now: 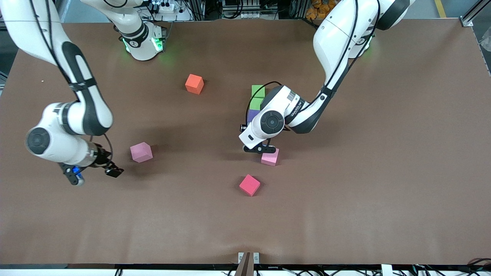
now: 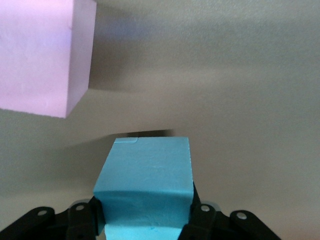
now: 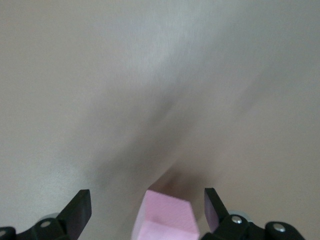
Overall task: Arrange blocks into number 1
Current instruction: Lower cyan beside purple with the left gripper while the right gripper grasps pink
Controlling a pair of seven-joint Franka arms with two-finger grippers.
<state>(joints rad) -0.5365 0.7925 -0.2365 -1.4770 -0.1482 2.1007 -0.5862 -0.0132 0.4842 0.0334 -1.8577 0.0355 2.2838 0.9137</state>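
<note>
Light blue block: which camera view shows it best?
The left wrist view: the light blue block fills the foreground, clamped in the left gripper, beside a pink block. In the front view the left arm hides it entirely. The right wrist view does not show it.

Foam blocks [image 1: 194, 84] scattered, green-green-purple column [image 1: 257, 100] mid-table

The small light blue foam-like cube [image 2: 145, 180] has a matt, faintly grainy face, like the pale pink foam-like cube [image 2: 42, 52] beside it. The orange cube [image 1: 194, 84] and red cube [image 1: 249, 185] look equally dull and soft-edged. The brown desk [image 1: 345, 211] is smooth, matt, cloth-like. The white arm shells [image 1: 337, 34] are glossy plastic; the black claw fingers [image 3: 80, 210] are matt plastic.
</note>
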